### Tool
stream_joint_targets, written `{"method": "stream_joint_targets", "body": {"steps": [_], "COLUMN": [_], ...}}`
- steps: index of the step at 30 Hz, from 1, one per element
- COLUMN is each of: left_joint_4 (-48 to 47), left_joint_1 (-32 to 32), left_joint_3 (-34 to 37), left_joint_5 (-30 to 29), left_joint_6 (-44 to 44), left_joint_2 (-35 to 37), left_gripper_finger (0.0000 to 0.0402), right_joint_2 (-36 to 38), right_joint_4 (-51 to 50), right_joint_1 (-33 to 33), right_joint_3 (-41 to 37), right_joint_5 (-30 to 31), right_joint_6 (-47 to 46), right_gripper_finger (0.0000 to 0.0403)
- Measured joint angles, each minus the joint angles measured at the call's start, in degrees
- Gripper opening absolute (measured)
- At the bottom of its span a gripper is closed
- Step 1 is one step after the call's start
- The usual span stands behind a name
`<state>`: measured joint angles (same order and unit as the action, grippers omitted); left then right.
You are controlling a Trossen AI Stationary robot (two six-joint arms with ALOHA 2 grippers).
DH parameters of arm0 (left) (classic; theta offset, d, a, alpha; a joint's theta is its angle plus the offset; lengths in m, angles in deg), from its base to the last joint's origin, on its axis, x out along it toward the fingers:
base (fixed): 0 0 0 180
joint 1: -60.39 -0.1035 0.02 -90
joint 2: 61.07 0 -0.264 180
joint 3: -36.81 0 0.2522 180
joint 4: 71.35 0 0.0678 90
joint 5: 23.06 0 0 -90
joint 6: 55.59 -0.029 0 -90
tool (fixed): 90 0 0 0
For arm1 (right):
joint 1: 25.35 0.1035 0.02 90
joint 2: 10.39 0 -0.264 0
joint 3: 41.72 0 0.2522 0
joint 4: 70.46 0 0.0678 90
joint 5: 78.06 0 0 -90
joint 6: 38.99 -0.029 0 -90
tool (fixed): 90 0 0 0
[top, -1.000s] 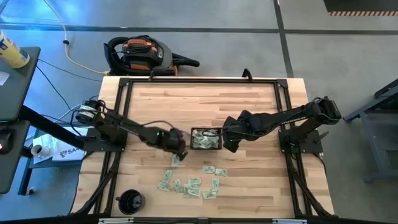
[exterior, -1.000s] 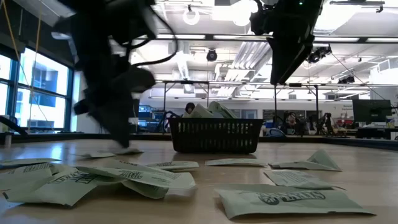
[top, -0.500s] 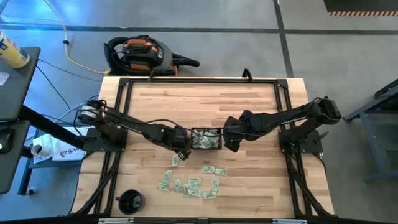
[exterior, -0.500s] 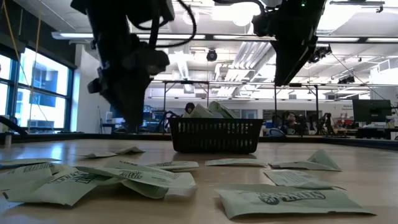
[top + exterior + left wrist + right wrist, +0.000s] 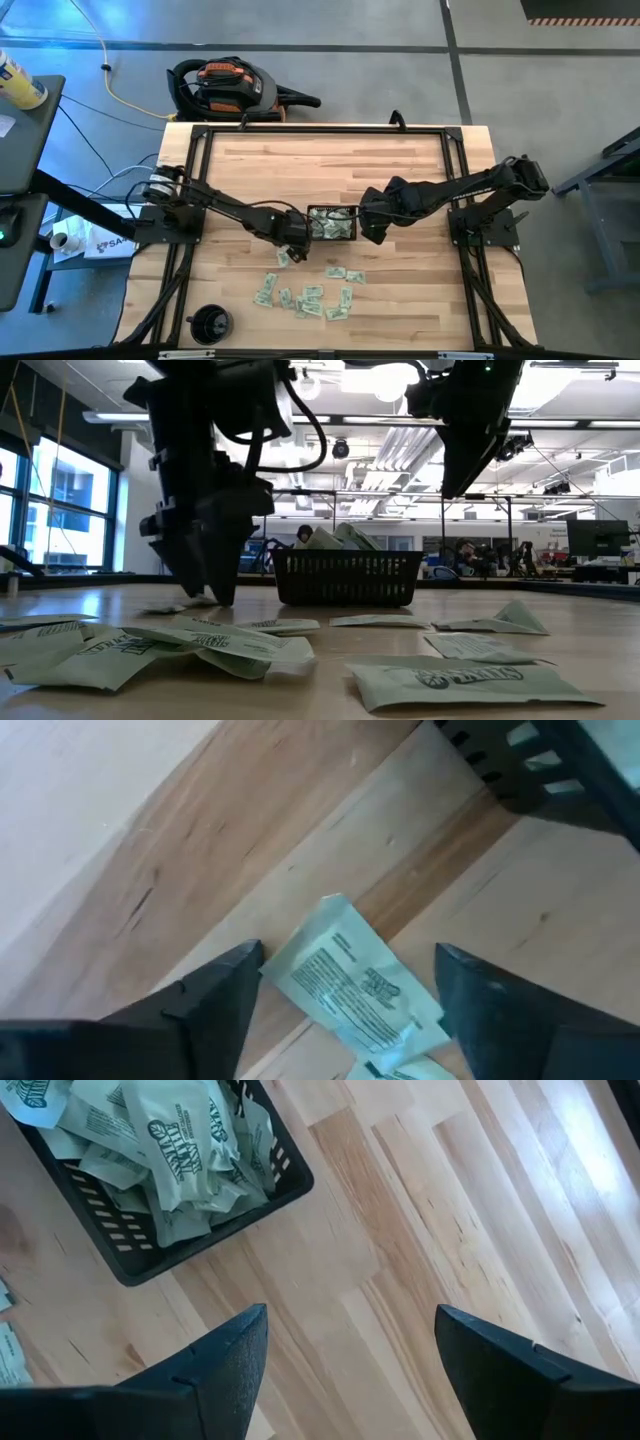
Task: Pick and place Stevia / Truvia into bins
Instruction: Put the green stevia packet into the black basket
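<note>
While the sachet lies loose: left gripper [image 5: 340, 990] hangs right over one Stevia sachet [image 5: 355, 982], fingers spread wide, a finger on either side and neither touching it.
Sachet's long axis: runs roughly along the gap between the two fingers, slightly skewed, so a close would likely pinch its short width; another sachet's corner shows under its nearer end.
Place on the tabletop: sachet [image 5: 283, 257] sits just outside the near-left corner of the black mesh tray [image 5: 331, 225], around the tabletop's middle.
Nearer arm: the left arm by far; the right gripper [image 5: 340, 1360] hovers beside the tray's right end over bare wood, fingers wide apart and empty.
Way to the tray: from the left fingers, the tray's dark wall [image 5: 530, 765] lies just ahead and close; I judge a short lift and carry over the low wall is all that's needed.
Tray contents: already heaped with green-and-white sachets [image 5: 170, 1150].
Rest of the work: a scatter of loose sachets [image 5: 305, 297] lies toward the tabletop's near edge, well apart from the tray.
Bystander: round black cup [image 5: 210, 322] at the near-left corner.
</note>
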<state>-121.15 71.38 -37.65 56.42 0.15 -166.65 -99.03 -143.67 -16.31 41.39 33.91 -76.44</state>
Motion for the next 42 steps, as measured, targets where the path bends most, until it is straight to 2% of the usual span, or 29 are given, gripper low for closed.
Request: {"method": "stream_joint_targets", "body": {"steps": [3,10,11,14,18,21,26,28,31,37,39,42], "left_joint_4": [-0.21,-3.19,-4.84,-13.29,-19.57,-18.12,-5.74,0.2,4.91,6.87,6.68,6.2], "left_joint_1": [-0.05,-0.93,-1.23,-1.44,-0.83,-0.28,-1.59,-2.73,-4.47,-6.99,-7.28,-7.28], "left_joint_3": [-0.01,-2.28,-3.55,-8.17,-18.41,-24.01,-25.52,-25.52,-25.25,-25.3,-25.3,-25.3], "left_joint_5": [0.09,-1.16,-0.88,-2.39,-5.34,-8.28,-9.55,-9.99,-11.69,-6.22,-3.68,-3.75], "left_joint_6": [-2.09,-10.04,-10.88,-12.85,-16.19,-19.94,-27.35,-29.18,-34.31,-37.35,-37.48,-37.49], "left_joint_2": [-0.87,-0.59,-0.48,-0.09,1.4,0.91,0.88,-0.85,-3.86,-9.62,-11.01,-11.9], "left_gripper_finger": [0.0266,0.0047,0.0034,0.004,0.006,0.0033,0.0038,0.0065,0.0129,0.025,0.0276,0.0294], "right_joint_2": [0.0,0.0,0.0,0.02,0.04,0.63,4.71,6.99,10.82,16.6,17.67,18.59], "right_joint_4": [-0.67,-1.78,-1.78,-1.95,-3.46,-6.58,-15.3,-18.86,-21.93,-20.98,-19.82,-16.31], "right_joint_1": [0.0,0.0,0.0,0.0,0.0,0.03,1.4,1.93,2.04,2.01,2.29,2.84], "right_joint_3": [0.0,0.0,0.0,0.0,0.0,-0.02,-0.02,-0.02,-0.57,-6.11,-8.7,-12.14], "right_joint_5": [-0.01,0.51,0.55,0.81,1.56,1.53,3.77,5.23,5.59,3.99,3.46,2.79], "right_joint_6": [-0.02,-1.11,-1.09,-1.09,-0.78,-0.4,-2.41,-4.3,-6.54,-10.5,-11.55,-11.67], "right_gripper_finger": [0.0277,0.0277,0.0277,0.0277,0.0277,0.0277,0.0277,0.0277,0.0277,0.0277,0.0277,0.0277]}}
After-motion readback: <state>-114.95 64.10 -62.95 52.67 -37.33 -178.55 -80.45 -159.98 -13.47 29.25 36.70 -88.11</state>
